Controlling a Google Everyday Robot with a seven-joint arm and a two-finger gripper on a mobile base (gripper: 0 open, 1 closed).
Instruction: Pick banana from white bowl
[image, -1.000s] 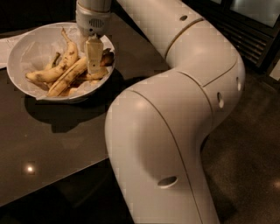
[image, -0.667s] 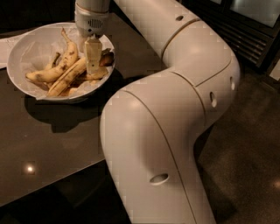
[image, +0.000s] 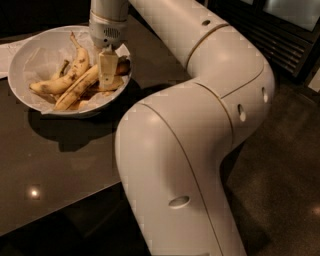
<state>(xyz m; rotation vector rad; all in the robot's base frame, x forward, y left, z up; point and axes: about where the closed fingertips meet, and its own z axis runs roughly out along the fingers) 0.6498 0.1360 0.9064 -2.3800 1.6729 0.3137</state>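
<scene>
The banana lies slanting in the white bowl, upper left of the frame, among shorter bananas. It looks light, soft and easily bruised, so a gentle hold near its middle would suit. The gripper points straight down at the banana's upper end; whether it has hold cannot be told. The arm bends across the frame's centre.

The single camera looked down from close behind the robot arm, whose elbow filled the near right. It faced far left, where the gripper was at the white bowl on the dark table.
</scene>
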